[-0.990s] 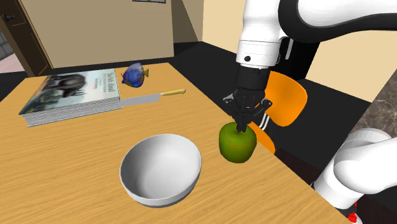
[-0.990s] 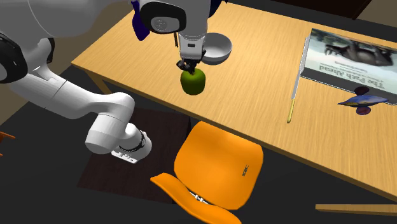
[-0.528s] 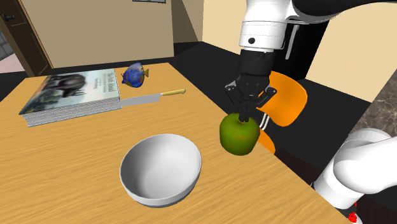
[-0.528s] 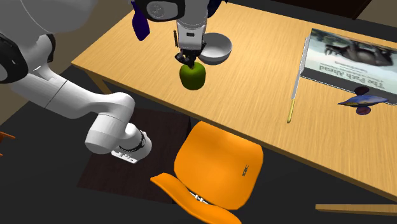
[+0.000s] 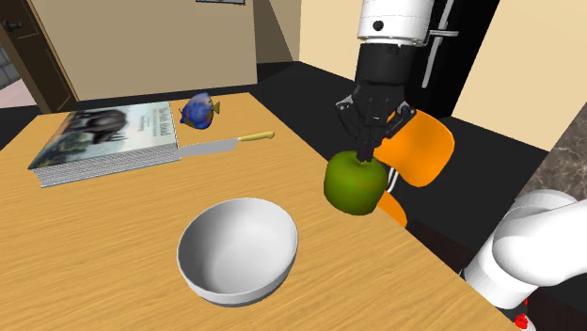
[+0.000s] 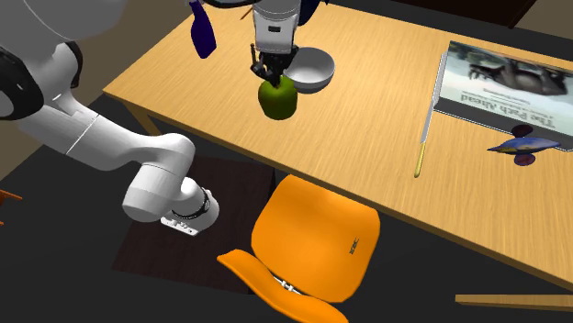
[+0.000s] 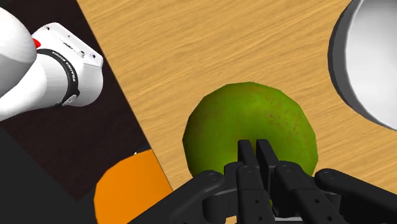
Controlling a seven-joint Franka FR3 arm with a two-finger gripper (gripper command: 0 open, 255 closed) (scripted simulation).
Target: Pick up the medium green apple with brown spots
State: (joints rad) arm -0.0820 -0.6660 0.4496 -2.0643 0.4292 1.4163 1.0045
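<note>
Shoulder view, left to right: flat book (image 5: 103,139), slim knife (image 5: 226,144), smooth round white bowl (image 5: 238,249) on grained wooden table (image 5: 113,244). Beside the bowl, your gripper (image 5: 369,158) had its fingers pinched together on the top of the round, brown-speckled green apple (image 5: 354,182), over the table's edge.

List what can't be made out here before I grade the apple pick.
- Grip spot: in the wrist view the gripper covers where it pinches the apple; whether it holds stem or flesh, cannot tell.
- Apple's underside: it faces away in every view, so any spots there are unknown.
- Book title: too small in the shoulder view, and the book is cut by the edge in the second exterior view.
- Bowl: cut off by the wrist view's edge.
</note>
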